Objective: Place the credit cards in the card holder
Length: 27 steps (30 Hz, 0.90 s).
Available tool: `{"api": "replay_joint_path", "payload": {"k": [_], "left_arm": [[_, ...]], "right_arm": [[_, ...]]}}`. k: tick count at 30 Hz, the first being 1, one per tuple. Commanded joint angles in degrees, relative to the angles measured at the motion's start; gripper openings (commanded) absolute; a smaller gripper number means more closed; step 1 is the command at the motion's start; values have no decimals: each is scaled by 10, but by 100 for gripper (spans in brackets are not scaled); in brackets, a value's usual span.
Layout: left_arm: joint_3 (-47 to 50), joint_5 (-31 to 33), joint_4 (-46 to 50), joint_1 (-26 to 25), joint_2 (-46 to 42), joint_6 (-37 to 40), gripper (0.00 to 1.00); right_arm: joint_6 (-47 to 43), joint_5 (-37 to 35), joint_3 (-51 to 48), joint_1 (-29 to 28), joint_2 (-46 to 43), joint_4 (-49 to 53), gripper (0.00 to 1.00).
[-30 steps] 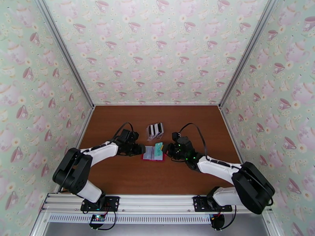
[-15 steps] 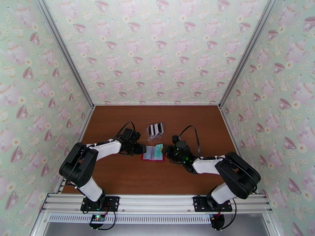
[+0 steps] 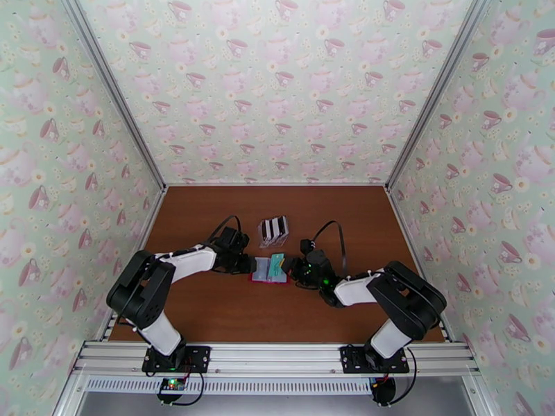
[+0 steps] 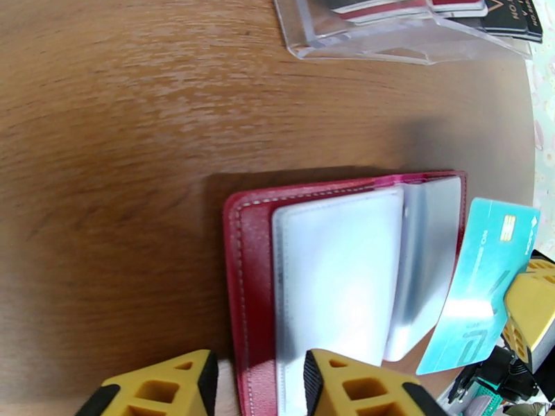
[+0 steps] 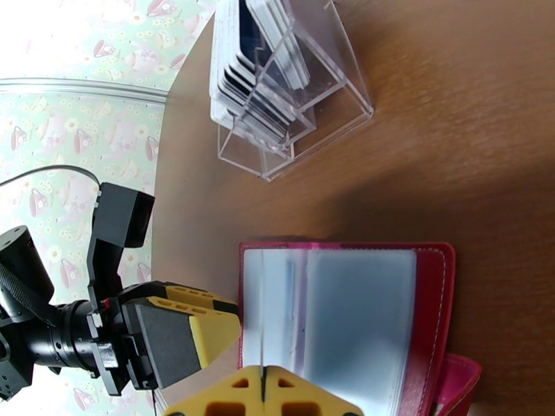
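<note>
Left fingers (image 4: 163, 386) are sitting narrow but gapped over the red edge of the open card holder (image 4: 243, 272), which is lying on the bench (image 4: 104, 133). Right fingers (image 5: 312, 400) are pinching the teal card (image 4: 479, 286), tilted at the holder's right-hand leaf. I'm reading this as insertion, and the next move is calling for its edge lining up with a pocket mouth.

I work on a brown wood table (image 3: 229, 313). Three walls (image 3: 277, 84) stand around it. They have pale green paper on them, with pink teacups, teapots and little flowers. Shiny grey metal bars (image 3: 114, 91) run up where the walls meet. A grey metal rail (image 3: 277, 355) lies along the near edge. The light is bright and soft.
</note>
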State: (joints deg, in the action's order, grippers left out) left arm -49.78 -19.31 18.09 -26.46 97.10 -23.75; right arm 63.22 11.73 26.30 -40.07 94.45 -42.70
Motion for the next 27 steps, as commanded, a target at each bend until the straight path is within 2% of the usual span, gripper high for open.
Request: {"api": "replay_joint_path", "payload": {"k": [1,19,27], "left_arm": [[-9,22,16,-6,19,10,38],[15,33,-4,-9,60,4,38],[29,25,-17,-10,69,-3,34]], "right_arm": [[-5,-12,1,-2,15,-22,0],[7,10,16,-3,67,-53,0],[11,14,14,-5,70,-64,0]]}}
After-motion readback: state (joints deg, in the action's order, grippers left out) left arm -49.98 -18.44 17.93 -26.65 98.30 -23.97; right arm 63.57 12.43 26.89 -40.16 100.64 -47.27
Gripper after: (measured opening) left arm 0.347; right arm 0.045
